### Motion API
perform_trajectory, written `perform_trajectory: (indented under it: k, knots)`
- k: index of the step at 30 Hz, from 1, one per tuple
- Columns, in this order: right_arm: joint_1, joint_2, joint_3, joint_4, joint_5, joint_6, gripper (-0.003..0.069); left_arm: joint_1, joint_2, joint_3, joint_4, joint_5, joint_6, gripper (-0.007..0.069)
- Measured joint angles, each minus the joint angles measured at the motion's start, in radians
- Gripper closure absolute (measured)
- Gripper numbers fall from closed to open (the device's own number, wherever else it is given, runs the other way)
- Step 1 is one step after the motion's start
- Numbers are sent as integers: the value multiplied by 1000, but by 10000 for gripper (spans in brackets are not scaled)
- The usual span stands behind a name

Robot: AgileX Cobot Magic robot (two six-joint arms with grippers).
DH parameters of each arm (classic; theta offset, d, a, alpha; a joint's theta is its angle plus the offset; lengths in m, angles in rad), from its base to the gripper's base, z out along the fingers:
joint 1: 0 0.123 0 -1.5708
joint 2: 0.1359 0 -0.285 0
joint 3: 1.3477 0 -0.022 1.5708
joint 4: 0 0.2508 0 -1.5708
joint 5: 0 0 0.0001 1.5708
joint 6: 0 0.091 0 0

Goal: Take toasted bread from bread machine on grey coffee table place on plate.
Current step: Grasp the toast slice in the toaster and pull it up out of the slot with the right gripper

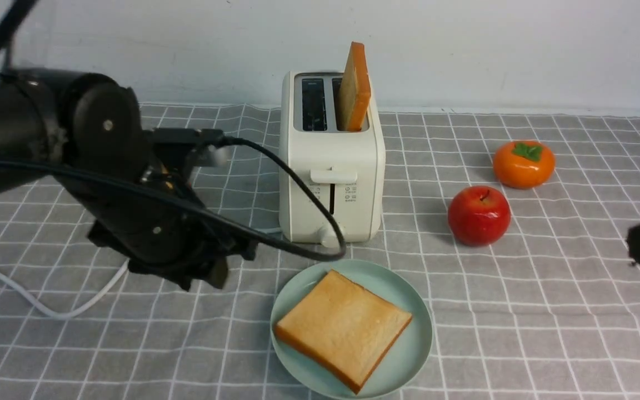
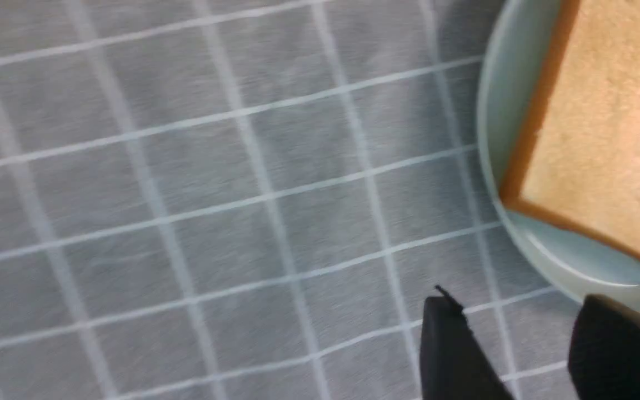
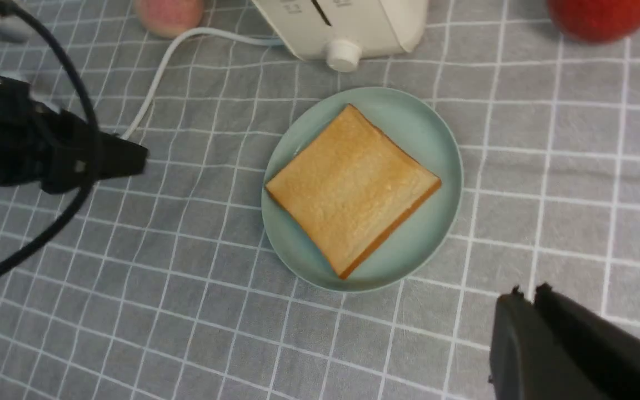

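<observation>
Golden square toast (image 1: 342,328) lies flat on the round mint plate (image 1: 411,355), just this side of the cream toaster (image 1: 331,189); another slice (image 1: 355,89) stands in its right slot. Wrinkly grey grid cloth (image 1: 520,311), plain white wall (image 1: 492,50). Jaws on the left gripper (image 2: 523,308) sit apart and empty; right gripper (image 3: 528,294) closed.

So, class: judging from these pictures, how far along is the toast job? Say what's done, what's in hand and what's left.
Done: one slice lies flat on the plate. In hand: nothing; the left hand is open and empty near the plate, the right hand shut and empty. Left: the second slice, standing in the bread machine.
</observation>
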Motion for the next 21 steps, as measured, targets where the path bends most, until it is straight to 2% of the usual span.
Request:
perform_trajectory:
  k: [3,4,5,10,12,15,16,18,21]
  knots:
    - [69,150,-110,7,-13,-25,617,0,-98,28,102,49,-67,575]
    - [74,171,-126,7,-15,-25,617,0,-114,32,112,50,-73,585]
    - [108,247,-188,-6,-33,-27,612,0,-177,59,137,52,-87,638]
    - [177,469,-399,-66,-100,-5,570,0,-384,175,150,37,-101,638]
    - [188,625,-545,-89,-136,53,503,0,-500,254,131,25,-107,638]
    - [190,786,-715,-98,-162,77,387,0,-611,336,106,8,-113,638]
    - [190,797,-726,-100,-162,77,378,0,-625,347,102,4,-114,638]
    - [190,930,-879,-105,-181,81,257,0,-712,416,82,-18,-127,638]
    - [190,1057,-1000,-102,-199,84,165,0,-784,462,73,-20,-144,638]
